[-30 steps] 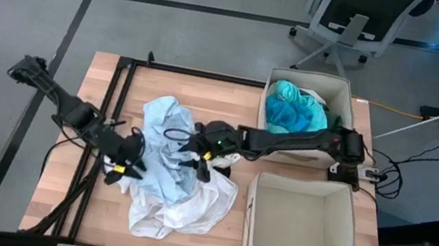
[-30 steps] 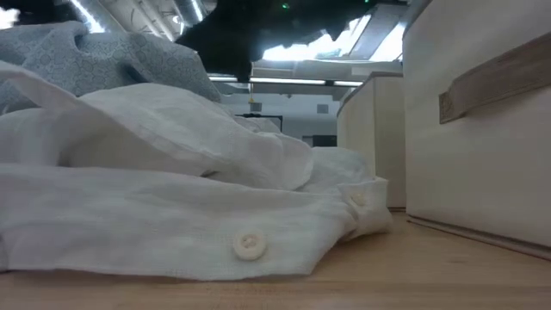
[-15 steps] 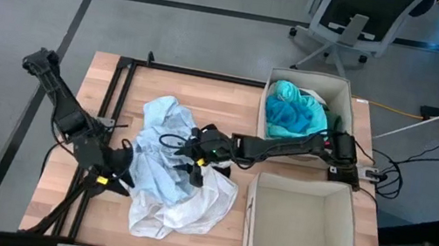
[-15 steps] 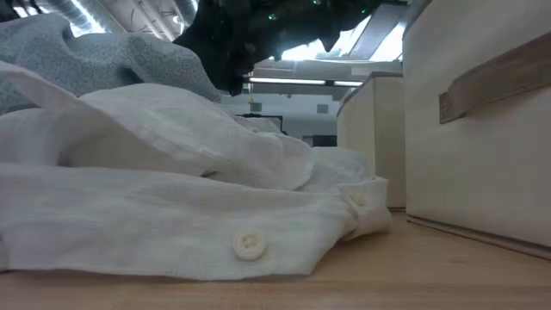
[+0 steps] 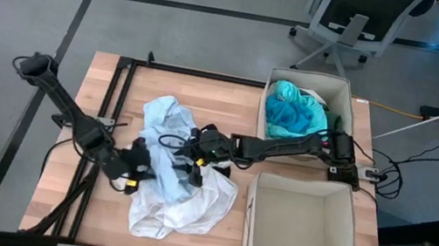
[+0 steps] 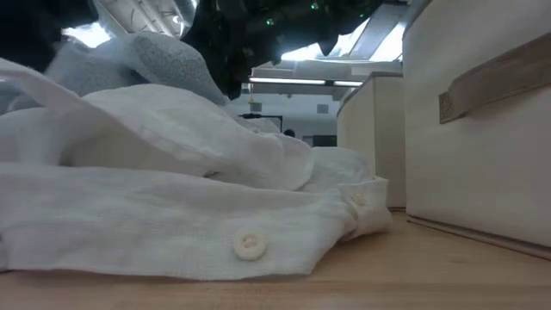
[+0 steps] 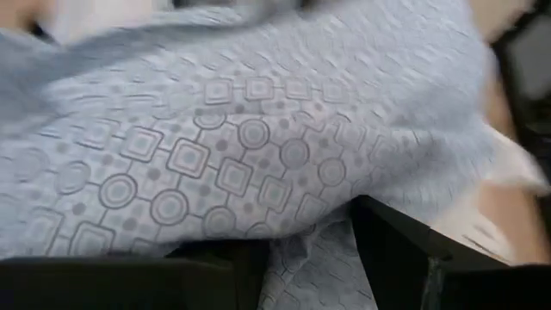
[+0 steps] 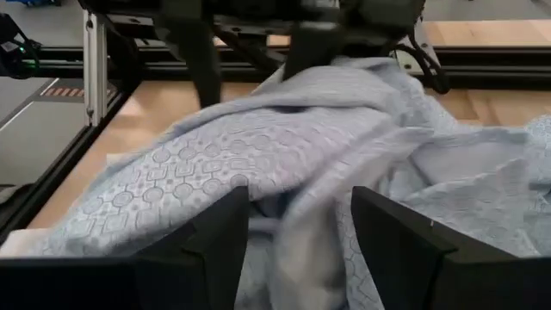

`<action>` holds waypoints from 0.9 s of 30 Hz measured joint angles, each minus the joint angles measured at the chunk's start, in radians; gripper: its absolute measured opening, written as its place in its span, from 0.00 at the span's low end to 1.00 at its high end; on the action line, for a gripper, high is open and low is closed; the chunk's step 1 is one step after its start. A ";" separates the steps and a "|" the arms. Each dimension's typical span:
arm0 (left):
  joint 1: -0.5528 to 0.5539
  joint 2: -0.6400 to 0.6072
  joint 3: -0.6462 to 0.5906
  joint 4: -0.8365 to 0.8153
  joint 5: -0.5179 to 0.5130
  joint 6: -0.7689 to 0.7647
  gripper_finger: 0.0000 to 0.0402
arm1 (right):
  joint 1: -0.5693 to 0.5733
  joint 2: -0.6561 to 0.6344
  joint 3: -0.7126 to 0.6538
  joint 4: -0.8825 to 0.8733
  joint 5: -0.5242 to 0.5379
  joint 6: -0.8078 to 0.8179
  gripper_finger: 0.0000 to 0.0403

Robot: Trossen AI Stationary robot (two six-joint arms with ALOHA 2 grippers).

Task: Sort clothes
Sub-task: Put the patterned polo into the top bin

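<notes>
From above, the pale blue patterned shirt (image 5: 165, 145) lies mid-counter (image 5: 206, 94) over the white shirt (image 5: 188, 211), which spreads toward six o'clock; the teal garment (image 5: 294, 110) fills the far box (image 5: 343, 94) at two o'clock, and the near box (image 5: 302, 229) sits at four o'clock. The left pincer (image 5: 137, 172) meets the blue shirt's nine-o'clock edge; the right pincer (image 5: 196, 156) is at its three-o'clock side. At counter level, the white shirt's button (image 6: 250, 244) faces the camera, blue cloth behind. The left wrist view shows blue fabric bunched between that pincer's parted fingers (image 7: 405, 250), not gripped. The right wrist view shows fingers (image 8: 405, 241) parted astride a blue fold; whether they grip it, I cannot tell.
</notes>
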 joint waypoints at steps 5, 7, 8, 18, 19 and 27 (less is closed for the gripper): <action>0.069 0.031 0.000 0.107 -0.062 0.152 0.39 | 0.001 0.005 -0.001 0.006 -0.019 0.019 0.52; 0.089 0.044 0.000 0.159 -0.063 0.216 0.39 | 0.001 0.010 -0.001 0.010 -0.018 0.019 0.52; 0.096 0.051 0.000 0.181 -0.064 0.243 0.39 | 0.001 0.018 0.000 0.032 -0.019 0.017 0.52; 0.127 0.109 0.000 0.275 -0.060 0.333 0.39 | 0.001 0.075 -0.001 0.171 0.024 -0.035 0.52; 0.129 0.110 0.000 0.279 -0.059 0.341 0.39 | 0.001 0.082 -0.001 0.193 0.025 -0.038 0.52; 0.130 0.111 0.000 0.323 -0.058 0.399 0.39 | 0.001 0.115 0.001 0.258 0.069 -0.045 0.51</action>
